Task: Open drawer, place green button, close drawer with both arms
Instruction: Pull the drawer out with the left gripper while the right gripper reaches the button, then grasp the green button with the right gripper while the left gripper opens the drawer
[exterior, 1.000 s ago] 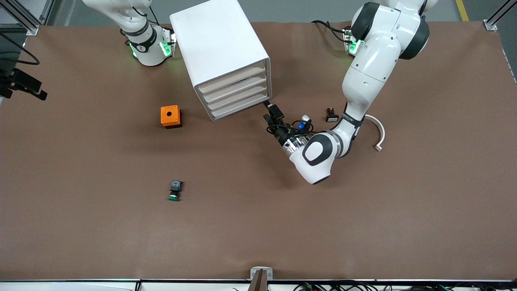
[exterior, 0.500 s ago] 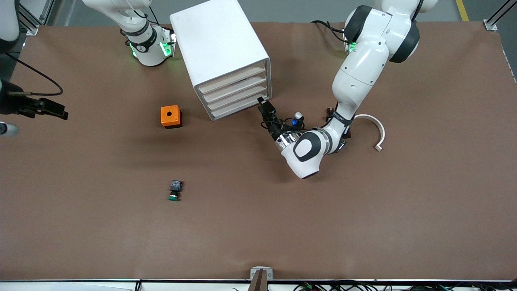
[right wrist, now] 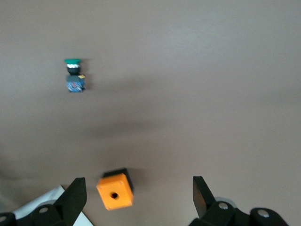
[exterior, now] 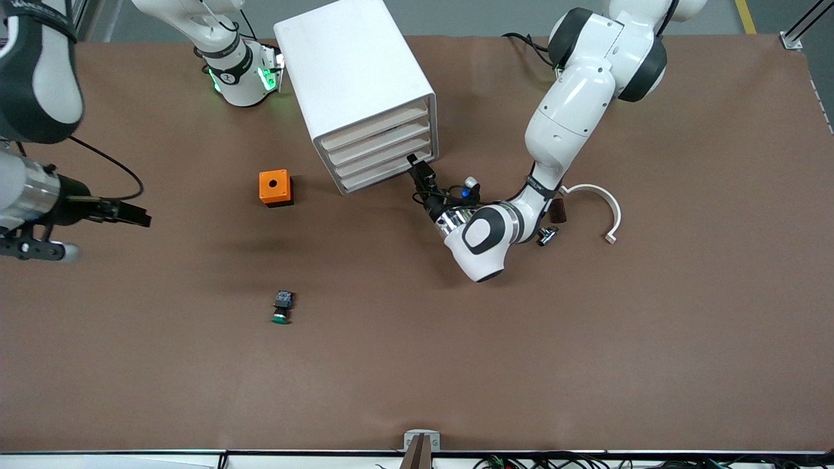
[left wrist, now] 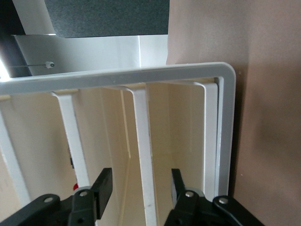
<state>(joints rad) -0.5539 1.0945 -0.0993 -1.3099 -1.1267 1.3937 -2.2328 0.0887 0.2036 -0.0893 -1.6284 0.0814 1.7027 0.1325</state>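
Observation:
The white four-drawer cabinet (exterior: 357, 78) stands toward the robots' bases. My left gripper (exterior: 417, 170) is at the drawer (exterior: 386, 163), third from the top, at the cabinet's corner toward the left arm's end. In the left wrist view its open fingers (left wrist: 104, 186) straddle the drawer's front lip (left wrist: 142, 136) with a gap on each side. The green-capped button (exterior: 281, 308) lies on the table nearer the camera, also seen from the right wrist (right wrist: 74, 75). My right gripper (exterior: 140, 220) hangs open and empty over the right arm's end of the table.
An orange box with a hole (exterior: 275, 187) sits beside the cabinet toward the right arm's end. A white curved piece (exterior: 603, 202) and a small dark part (exterior: 546, 236) lie by the left forearm.
My left gripper moved up to the cabinet front and its fingers narrowed around the drawer lip. The right arm swung in over the table. The small dark part stayed where it was.

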